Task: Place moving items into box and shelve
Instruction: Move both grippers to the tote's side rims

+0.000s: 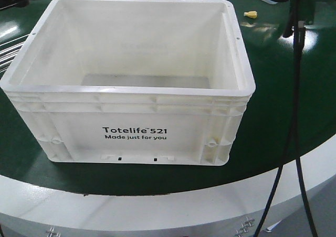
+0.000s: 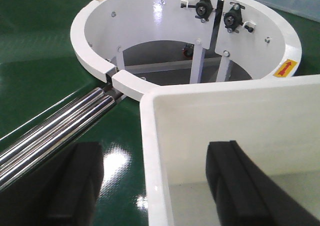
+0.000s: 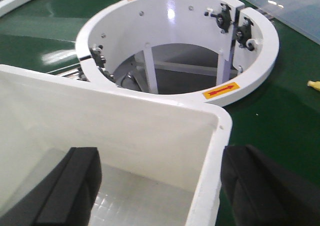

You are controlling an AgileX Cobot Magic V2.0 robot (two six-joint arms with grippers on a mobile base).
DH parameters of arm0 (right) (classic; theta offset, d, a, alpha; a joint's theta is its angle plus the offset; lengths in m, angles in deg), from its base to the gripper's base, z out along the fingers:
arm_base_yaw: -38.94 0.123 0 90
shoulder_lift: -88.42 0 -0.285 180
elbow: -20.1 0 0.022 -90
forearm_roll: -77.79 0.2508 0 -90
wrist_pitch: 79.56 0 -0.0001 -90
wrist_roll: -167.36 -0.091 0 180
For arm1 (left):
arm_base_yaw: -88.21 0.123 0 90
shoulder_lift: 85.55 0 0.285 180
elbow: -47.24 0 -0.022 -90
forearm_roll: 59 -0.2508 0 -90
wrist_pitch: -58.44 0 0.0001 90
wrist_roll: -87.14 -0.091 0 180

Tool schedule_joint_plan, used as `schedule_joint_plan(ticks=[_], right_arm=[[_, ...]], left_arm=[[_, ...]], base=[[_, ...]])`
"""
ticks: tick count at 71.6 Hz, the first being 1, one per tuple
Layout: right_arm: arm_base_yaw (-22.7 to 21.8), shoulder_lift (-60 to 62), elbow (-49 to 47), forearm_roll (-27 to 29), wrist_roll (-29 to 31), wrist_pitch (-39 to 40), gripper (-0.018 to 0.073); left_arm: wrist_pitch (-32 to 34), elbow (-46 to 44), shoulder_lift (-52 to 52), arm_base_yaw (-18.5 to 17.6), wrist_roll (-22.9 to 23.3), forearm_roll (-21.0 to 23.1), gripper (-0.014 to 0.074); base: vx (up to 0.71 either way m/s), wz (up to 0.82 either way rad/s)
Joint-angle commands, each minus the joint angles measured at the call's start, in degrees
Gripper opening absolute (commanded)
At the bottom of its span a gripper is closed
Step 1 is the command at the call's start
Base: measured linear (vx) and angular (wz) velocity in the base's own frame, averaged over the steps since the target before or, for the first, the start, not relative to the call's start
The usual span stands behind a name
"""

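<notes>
The glossy green desk [image 1: 294, 90] is carrying the large white rectangular plastic crate [image 1: 131, 132] near its front edge. The crate is standing empty, so packing and shelving are both waiting. A white ring-shaped housing [image 2: 85, 46] is crowding its far wall. The left gripper [image 2: 152, 151] and right gripper [image 3: 160, 156] are hanging open, each in the air clear of the side walls. A small yellow item [image 1: 251, 14] is lying well apart.

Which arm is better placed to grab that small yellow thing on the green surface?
Right, probably. The yellow thing lies beyond the box's right wall, which the open right gripper is near. The left gripper is in the air near the opposite wall, with the whole box between it and the item.
</notes>
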Motion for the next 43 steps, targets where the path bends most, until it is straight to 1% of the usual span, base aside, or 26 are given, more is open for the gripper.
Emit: schedule_joint_plan(ticks=[1,5,18,30,43], right_arm=[[-0.58,0.19,-3.97,-3.22,-2.19,0.87,0.0539],[-0.58,-0.80,-4.37,-3.91,-2.26,-0.82,0.0539],[-0.58,-2.98,-4.37,-3.41,-2.15,-4.69,0.0539],[-0.58,-3.53,-4.37,-3.12,-2.15,-6.84,0.0529],[-0.58,-3.99,-4.37,-3.12,-2.26,-11.07,0.0516]], left_arm=[[3.01,-3.40,0.40,0.66,1.41,-0.06,0.0555],[2.60,-3.32,-0.06,0.84,1.41,0.06,0.0555],[-3.62,-3.32,-2.33,0.84,1.41,0.15,0.0555],[-7.19,-3.32,-3.84,0.84,1.36,0.35,0.0555],[-10.17,-3.32,-4.54,0.78,1.14,3.61,0.0555]], base=[[0.00,0.00],[0.00,0.00],[0.00,0.00],[0.00,0.00],[0.00,0.00]])
